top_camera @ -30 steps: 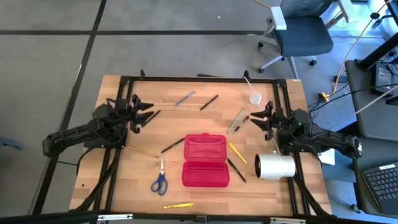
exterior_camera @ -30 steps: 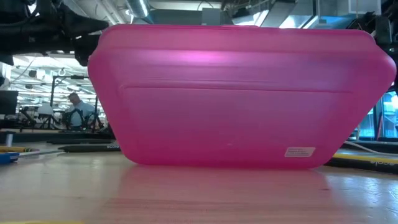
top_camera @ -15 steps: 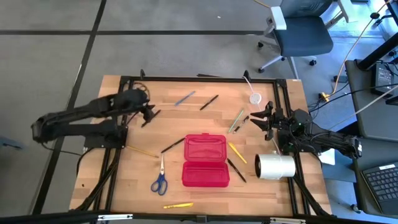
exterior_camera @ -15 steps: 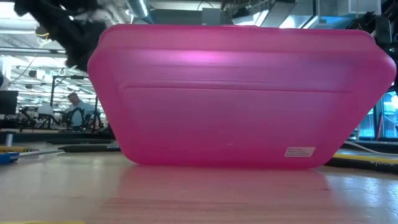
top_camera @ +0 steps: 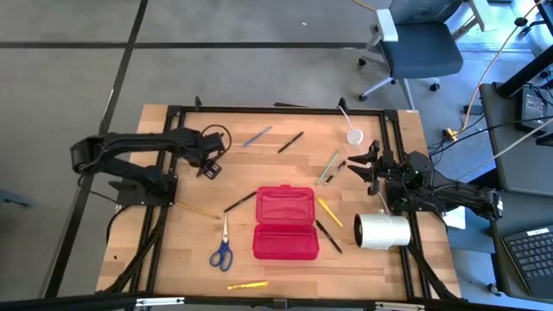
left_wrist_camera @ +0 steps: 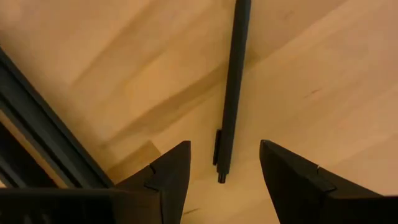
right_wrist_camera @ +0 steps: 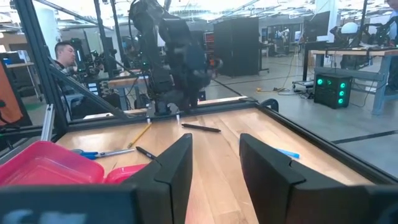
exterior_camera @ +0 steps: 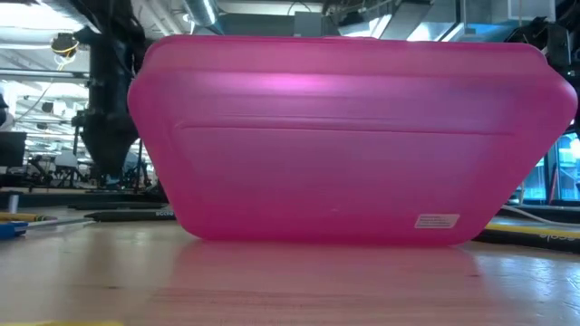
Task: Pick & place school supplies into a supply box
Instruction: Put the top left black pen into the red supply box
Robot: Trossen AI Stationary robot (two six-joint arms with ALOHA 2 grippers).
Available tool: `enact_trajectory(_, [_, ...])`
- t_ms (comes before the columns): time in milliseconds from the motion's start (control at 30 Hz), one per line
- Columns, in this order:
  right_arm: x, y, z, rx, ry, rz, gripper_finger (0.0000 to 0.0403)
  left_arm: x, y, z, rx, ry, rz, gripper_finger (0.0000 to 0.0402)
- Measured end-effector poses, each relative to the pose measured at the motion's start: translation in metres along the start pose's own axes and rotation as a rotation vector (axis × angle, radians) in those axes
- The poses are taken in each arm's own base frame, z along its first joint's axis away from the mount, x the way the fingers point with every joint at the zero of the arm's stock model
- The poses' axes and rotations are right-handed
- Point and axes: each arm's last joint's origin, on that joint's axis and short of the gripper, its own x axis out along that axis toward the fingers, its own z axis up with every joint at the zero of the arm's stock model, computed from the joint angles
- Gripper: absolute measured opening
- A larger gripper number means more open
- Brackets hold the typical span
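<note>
My left gripper (top_camera: pixel 209 164) points down over a thin black pen (left_wrist_camera: pixel 233 81) near the table's left far part. It is open, with a finger on either side of the pen's end and no touch. The pen lies flat on the wood. The red supply box (top_camera: pixel 285 222) sits at the table's middle and fills the low view (exterior_camera: pixel 344 136). Blue-handled scissors (top_camera: pixel 222 248) lie left of it. More pens and pencils are scattered around, among them a blue one (top_camera: pixel 257 136) and a green one (top_camera: pixel 328 167). My right gripper (top_camera: pixel 352 166) waits open at the right.
A big white roll (top_camera: pixel 383 231) lies by the right arm, and a small white disc (top_camera: pixel 354 136) sits near the far right. Black frame rails (top_camera: pixel 164 216) run along both sides of the table. A person (right_wrist_camera: pixel 62 56) sits beyond the table's left side.
My left arm has lowered its gripper at the table's left and tipped it down over the black pen. The pen and the other supplies have stayed where they were. The right arm has kept still.
</note>
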Motion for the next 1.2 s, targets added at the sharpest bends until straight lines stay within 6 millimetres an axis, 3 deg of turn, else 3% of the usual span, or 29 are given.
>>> enact_trajectory(533, [0.0, 0.0, 0.0, 0.003, 0.0, 0.0, 0.0138, 0.044, -0.005, 0.02, 0.02, 0.176, -0.005, 0.0184])
enact_trajectory(800, [0.0, 0.0, 0.0, 0.003, 0.0, 0.0, 0.0138, 0.051, -0.006, 0.021, 0.034, 0.217, 0.014, 0.0181])
enact_trajectory(1200, [0.0, 0.0, 0.001, -0.026, -0.012, -0.019, 0.0138, 0.053, -0.008, 0.022, 0.026, 0.218, -0.037, 0.0078])
